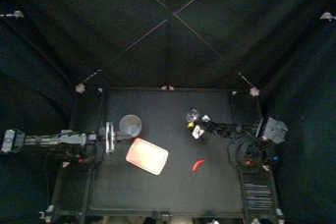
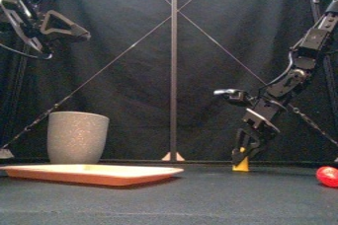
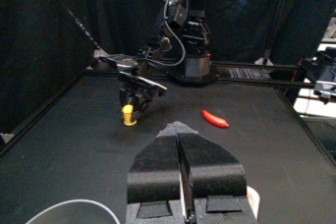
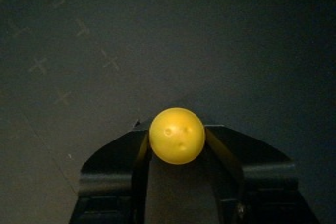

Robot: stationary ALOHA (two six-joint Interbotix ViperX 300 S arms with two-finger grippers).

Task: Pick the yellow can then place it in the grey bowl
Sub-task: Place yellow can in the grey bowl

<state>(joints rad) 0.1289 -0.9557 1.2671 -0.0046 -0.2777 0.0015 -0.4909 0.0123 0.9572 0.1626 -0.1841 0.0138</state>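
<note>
The yellow can stands low at the table's right, small and upright. My right gripper comes down on it from above, jaws closed on its upper part; in the right wrist view its round yellow top sits tight between the two jaws. In the top view the right gripper is right of centre. The tall grey speckled cup stands at the left, also seen from above as the grey cup. My left gripper is shut and empty, resting at the table's left edge.
A flat pink tray lies in front of the grey cup, near the middle. A small red toy lies at the front right, seen too as the red toy. Bare table separates the can from the cup.
</note>
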